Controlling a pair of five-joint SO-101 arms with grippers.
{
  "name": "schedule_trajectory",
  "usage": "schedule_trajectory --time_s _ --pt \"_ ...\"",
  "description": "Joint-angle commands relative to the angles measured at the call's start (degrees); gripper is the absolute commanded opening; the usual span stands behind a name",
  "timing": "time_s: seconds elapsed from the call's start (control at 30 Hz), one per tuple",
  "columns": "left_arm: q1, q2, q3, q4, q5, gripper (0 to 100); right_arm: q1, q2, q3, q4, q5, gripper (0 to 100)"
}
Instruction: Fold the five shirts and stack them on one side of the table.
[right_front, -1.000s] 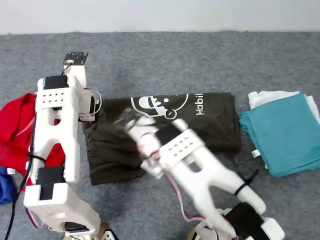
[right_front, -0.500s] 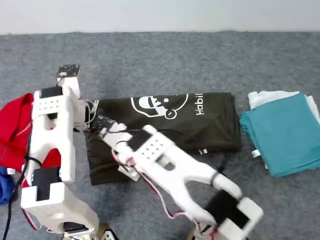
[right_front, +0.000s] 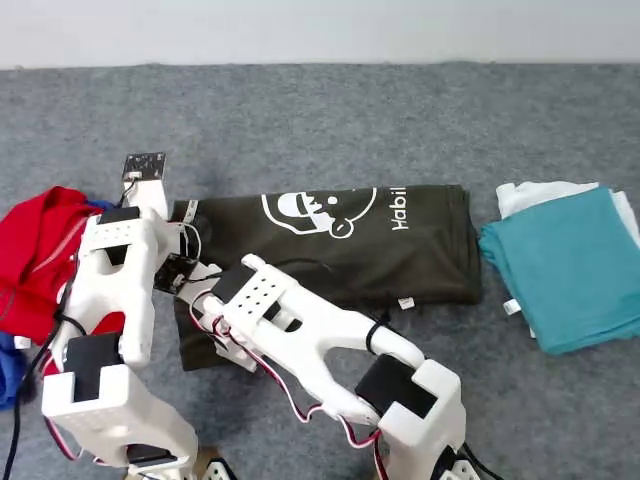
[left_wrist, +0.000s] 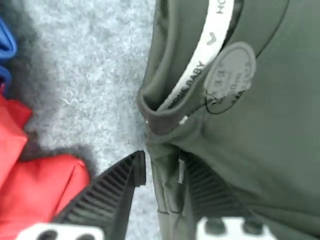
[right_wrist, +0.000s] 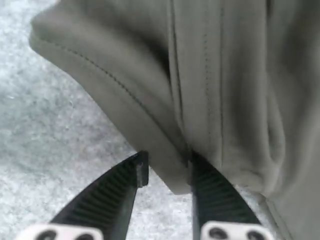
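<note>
The dark shirt is matt soft cloth, the table cover rough grey felt, arms smooth white plastic.

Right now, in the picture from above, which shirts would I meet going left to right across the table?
red shirt → dark green shirt → teal shirt

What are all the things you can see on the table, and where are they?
dark green shirt: one, dark green with white print, middle.
red shirt: one, red, crumpled, left edge.
blue shirt: one, blue, beside the red one.
teal shirt: one, teal, folded, right side.
white shirt: one, white, under the teal one.
table: one, grey.
left arm: one, white, jaws on the green shirt's edge.
right arm: one, white, jaws on its corner.
</note>
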Motion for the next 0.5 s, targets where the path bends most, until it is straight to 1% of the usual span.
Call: schedule_trajectory --time_s 0.0,0.13,0.47 --pt "0.3 -2.9 -0.1 -0.8 0.6 12 0.8 -0.6 -2.4 0.3 2.5 18.0" --pt "0.3 -2.9 -0.1 -0.8 0.6 12 2.4 -1.9 -2.5 0.4 2.8 18.0" --pt "0.3 -2.8 -0.1 -0.9 0.6 12 3.2 -4.2 -2.3 -0.9 3.0 18.0"
